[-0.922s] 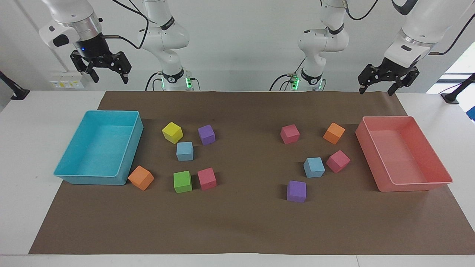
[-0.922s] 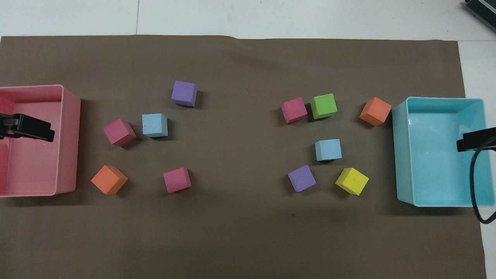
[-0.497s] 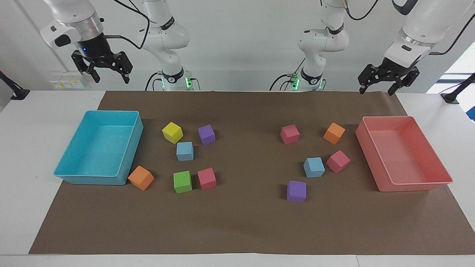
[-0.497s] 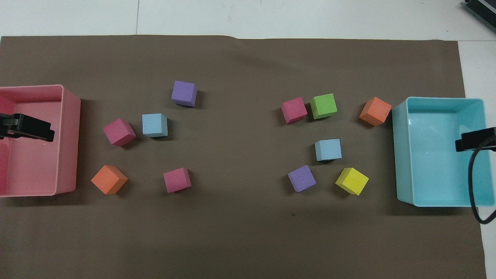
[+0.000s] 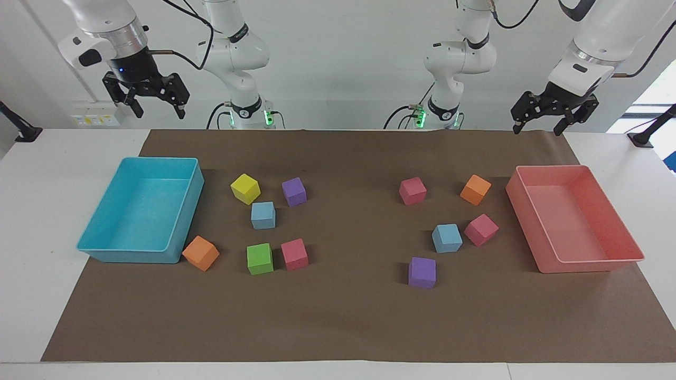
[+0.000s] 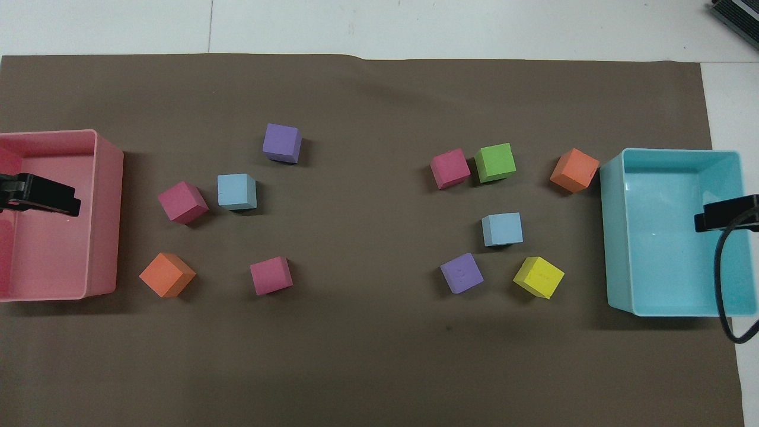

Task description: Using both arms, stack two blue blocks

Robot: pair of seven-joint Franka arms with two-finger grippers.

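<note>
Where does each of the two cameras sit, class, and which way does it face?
Facing view: high across the table, looking at the robots; both white arms are cut off at the top, left hand and right hand raised and open.
Overhead view: high above the robots' end, looking steeply down; only the hands' black tips show, over the pink tray and the cyan tray.
Shared: both blue blocks, half a turn apart.

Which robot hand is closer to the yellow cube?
Right. The right gripper hangs over the cyan tray beside the yellow cube; the left gripper hangs over the pink tray.
</note>
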